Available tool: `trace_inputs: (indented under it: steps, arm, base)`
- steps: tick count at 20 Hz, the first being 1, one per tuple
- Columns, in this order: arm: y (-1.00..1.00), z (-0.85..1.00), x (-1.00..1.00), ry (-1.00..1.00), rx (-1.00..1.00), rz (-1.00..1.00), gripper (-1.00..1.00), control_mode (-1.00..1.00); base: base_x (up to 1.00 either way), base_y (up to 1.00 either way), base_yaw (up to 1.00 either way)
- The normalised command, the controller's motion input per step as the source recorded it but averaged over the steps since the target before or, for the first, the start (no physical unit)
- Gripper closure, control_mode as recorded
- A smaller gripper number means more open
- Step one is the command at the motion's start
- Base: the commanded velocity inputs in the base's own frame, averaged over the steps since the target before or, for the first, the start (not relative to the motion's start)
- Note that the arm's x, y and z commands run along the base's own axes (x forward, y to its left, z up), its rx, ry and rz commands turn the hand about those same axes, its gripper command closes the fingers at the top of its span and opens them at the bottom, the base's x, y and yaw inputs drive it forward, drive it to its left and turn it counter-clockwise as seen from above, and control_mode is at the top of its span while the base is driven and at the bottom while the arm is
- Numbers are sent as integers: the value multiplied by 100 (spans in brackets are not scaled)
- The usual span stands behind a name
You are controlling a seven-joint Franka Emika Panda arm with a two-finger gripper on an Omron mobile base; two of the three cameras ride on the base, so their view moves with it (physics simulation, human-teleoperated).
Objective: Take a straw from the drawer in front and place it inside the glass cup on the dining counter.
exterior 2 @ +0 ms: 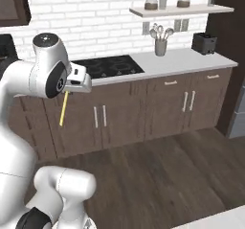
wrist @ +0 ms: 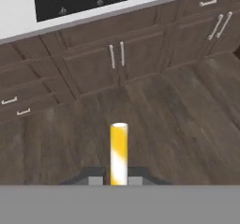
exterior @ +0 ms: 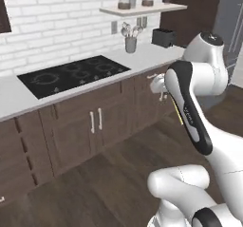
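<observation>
Closest to my hand camera, the straw (wrist: 119, 153) stands pinched between my gripper (wrist: 115, 181) tips, jaws closed narrow on its upper end, and it hangs clear above the wood floor (wrist: 178, 124) in front of the cabinets (wrist: 93, 63) below the cooktop (exterior 2: 107, 66). My worry is the thin grip: a fast swing toward the dining counter could let the straw tilt or slide out, or knock it against a cabinet front.
</observation>
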Motion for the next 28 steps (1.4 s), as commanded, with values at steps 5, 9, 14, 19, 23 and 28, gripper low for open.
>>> trace_inputs:
  steps: [5,9,14,19,23,28]
  arm:
    - [0,0,0,0,0,0,100,100]
    - [0,0,0,0,0,0,100,100]
    - [0,0,0,0,0,0,100,100]
    - [0,0,0,0,0,0,100,100]
    - [0,0,0,0,0,0,100,100]
    - [0,0,0,0,0,0,100,100]
  base:
    - [27,-63,-68]
    - [33,-56,-67]
    - [8,16,-63]
    - [0,77,-55]
    - [0,98,-51]
    - [14,96,-49]
